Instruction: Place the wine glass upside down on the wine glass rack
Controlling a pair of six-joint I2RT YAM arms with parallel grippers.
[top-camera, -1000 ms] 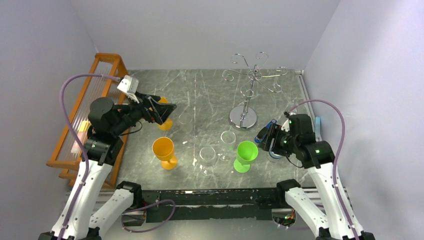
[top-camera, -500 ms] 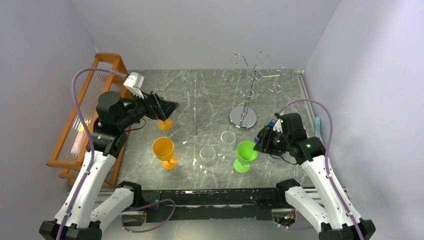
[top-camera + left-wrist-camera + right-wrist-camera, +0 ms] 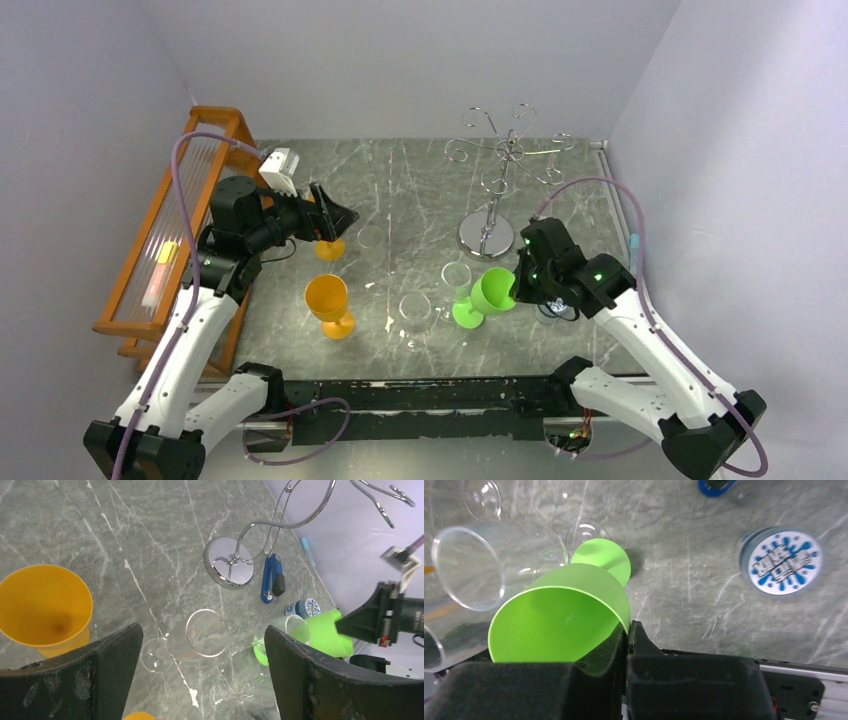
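My right gripper is shut on the rim of the green wine glass. One finger is inside the bowl and one outside. The glass leans over to the right, with its foot low by the table. The chrome wine glass rack stands behind it at the back right on a round mirrored base. My left gripper hangs open above the left-middle of the table, with nothing between its fingers.
Clear glasses crowd the green one's left side. An orange goblet stands at front left, another under my left gripper. An orange wooden rack lines the left edge. A blue clip and a blue-white lid lie right.
The right gripper has closed on the green glass's rim and tipped it over to the right. The left arm has moved slightly lower, still open.
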